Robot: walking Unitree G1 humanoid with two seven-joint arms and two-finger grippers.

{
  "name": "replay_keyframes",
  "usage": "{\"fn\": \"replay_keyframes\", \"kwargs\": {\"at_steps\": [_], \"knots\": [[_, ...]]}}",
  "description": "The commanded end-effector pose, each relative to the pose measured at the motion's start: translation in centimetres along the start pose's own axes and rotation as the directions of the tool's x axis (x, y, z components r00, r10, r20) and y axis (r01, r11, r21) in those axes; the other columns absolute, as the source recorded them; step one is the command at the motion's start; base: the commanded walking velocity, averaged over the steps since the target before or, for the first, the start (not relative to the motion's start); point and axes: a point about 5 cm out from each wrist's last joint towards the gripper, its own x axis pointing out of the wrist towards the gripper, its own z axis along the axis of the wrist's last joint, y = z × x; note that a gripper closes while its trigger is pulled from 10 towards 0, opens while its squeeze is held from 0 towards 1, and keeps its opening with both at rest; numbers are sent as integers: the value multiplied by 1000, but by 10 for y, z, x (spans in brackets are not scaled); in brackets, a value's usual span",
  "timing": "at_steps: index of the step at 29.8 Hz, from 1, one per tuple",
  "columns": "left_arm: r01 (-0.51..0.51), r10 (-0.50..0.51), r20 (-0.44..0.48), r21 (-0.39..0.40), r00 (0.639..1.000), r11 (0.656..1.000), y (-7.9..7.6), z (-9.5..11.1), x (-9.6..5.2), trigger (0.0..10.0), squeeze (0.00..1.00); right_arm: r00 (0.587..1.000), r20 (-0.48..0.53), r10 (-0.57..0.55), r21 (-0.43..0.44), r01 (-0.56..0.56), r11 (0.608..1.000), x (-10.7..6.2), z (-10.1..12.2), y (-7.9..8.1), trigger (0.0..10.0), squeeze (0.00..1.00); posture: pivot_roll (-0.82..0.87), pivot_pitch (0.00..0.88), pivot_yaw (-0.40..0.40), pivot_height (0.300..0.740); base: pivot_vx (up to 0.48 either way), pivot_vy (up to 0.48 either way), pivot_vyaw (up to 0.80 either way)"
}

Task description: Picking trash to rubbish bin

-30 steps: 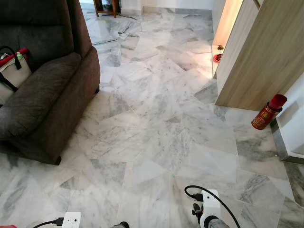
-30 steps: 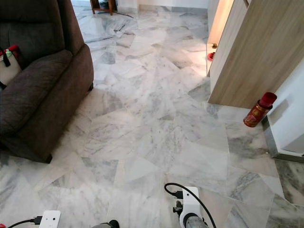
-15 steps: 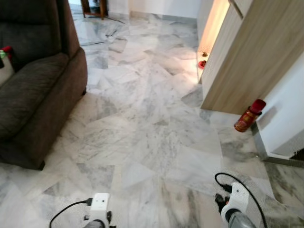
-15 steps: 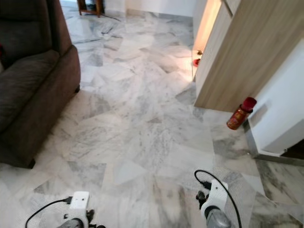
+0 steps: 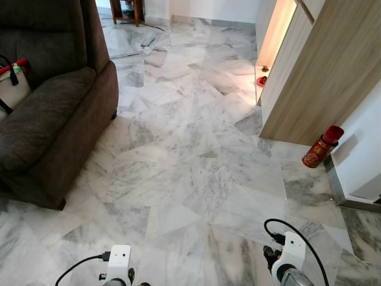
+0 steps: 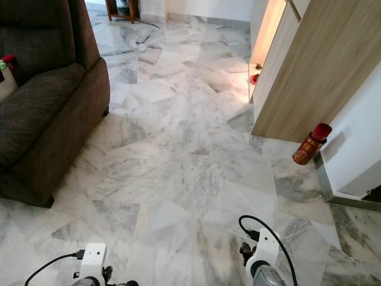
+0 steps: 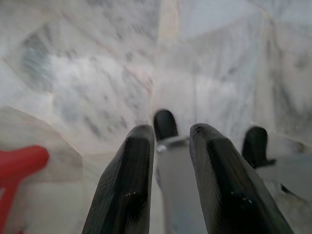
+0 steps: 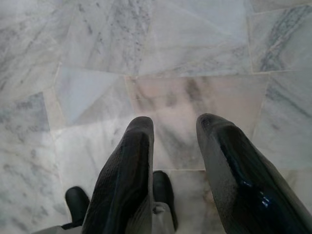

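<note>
A red and gold can point(image 5: 321, 147) with a red cap stands upright on the marble floor, against the white wall at the corner of the wooden cabinet. It is far ahead and to the right of both arms. My left arm point(image 5: 119, 261) and right arm point(image 5: 290, 253) hang low at the near edge of the eye views. In the left wrist view my left gripper point(image 7: 170, 131) is open over a black-tipped grey leg on the floor. The right wrist view has my right gripper point(image 8: 176, 124) open too, with nothing between its fingers.
A dark brown sofa point(image 5: 53, 119) fills the left side, with a white bag point(image 5: 12, 83) on its seat. The wooden cabinet point(image 5: 321, 71) and white wall close off the right. A small red item point(image 5: 262, 81) lies in the lit gap. Open marble floor point(image 5: 196, 149) lies between.
The whole picture has shifted as the camera moved. Both arms show further into view than a second ago. The can and sofa stay in place.
</note>
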Motion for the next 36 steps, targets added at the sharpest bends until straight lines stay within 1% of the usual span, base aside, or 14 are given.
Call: {"fn": "replay_keyframes", "kwargs": {"at_steps": [1, 5, 8, 13, 17, 19, 20, 24, 26, 28, 31, 36], "knots": [[-13, 12, 28, 7, 1000, 1000, 4, 9, 2, 10000, 0, 1000, 5, -18, 43, 18, 999, 0, 0, 0, 10000, 0, -19, 112, -37, 740, 0, 0, 0], [-16, 15, 50, 26, 999, 1000, 8, 17, 3, 10000, 0, 1000, 5, -23, 75, 23, 997, 0, -1, 1, 10000, 0, -18, 108, -27, 740, 0, 0, 0], [-20, 18, 68, 24, 998, 1000, 10, 24, 4, 10000, 0, 1000, 3, -20, 72, 20, 997, 0, -2, 3, 10000, 0, -15, 108, -23, 740, 0, 0, 0], [-23, 22, 70, 14, 997, 1000, 9, 26, 5, 10000, 0, 1000, -5, -18, 78, 18, 997, 1, -3, 6, 10000, 0, -7, 110, -27, 740, 0, 0, 0], [-22, 22, 49, 5, 999, 1000, 6, 18, 3, 10000, 0, 1000, -10, -15, 79, 16, 997, 1, -4, 7, 10000, 0, -12, 115, -33, 740, 0, 0, 0], [-28, 29, 37, -24, 999, 999, 5, 10, 2, 10000, 0, 1000, -13, -14, 80, 15, 997, 1, -5, 7, 10000, 0, -13, 119, -40, 740, 0, 0, 0], [-28, 29, 37, -27, 999, 999, 5, 9, 2, 10000, 0, 1000, -14, -14, 79, 15, 997, 0, -6, 7, 10000, 0, -12, 119, -42, 740, 0, 0, 0], [-35, 36, 22, -39, 999, 999, 5, 3, 0, 10000, 0, 1000, -16, -11, 38, 12, 999, 0, -7, 4, 10000, 0, -9, 119, -47, 740, 0, 0, 0], [-36, 36, 14, -38, 999, 999, 5, 1, 0, 10000, 0, 1000, -1, -21, 32, 21, 999, 0, -5, 3, 10000, 0, -10, 119, -46, 740, 0, 0, 0], [-42, 42, -5, -45, 999, 998, 7, -3, -1, 10000, 0, 1000, -1, -30, 48, 30, 998, -1, -5, 1, 10000, 0, -13, 118, -44, 740, 0, 0, 800], [-41, 41, -11, -37, 999, 998, 8, -5, -2, 10000, 0, 1000, -2, -19, 46, 19, 999, -1, -5, 1, 10000, 0, -13, 117, -43, 740, 0, 0, 800], [-48, 47, -15, -43, 999, 998, 9, -8, -2, 10000, 0, 1000, -8, -17, 41, 17, 999, -1, -7, 1, 10000, 0, -13, 114, -39, 740, 0, 0, 800]]}}
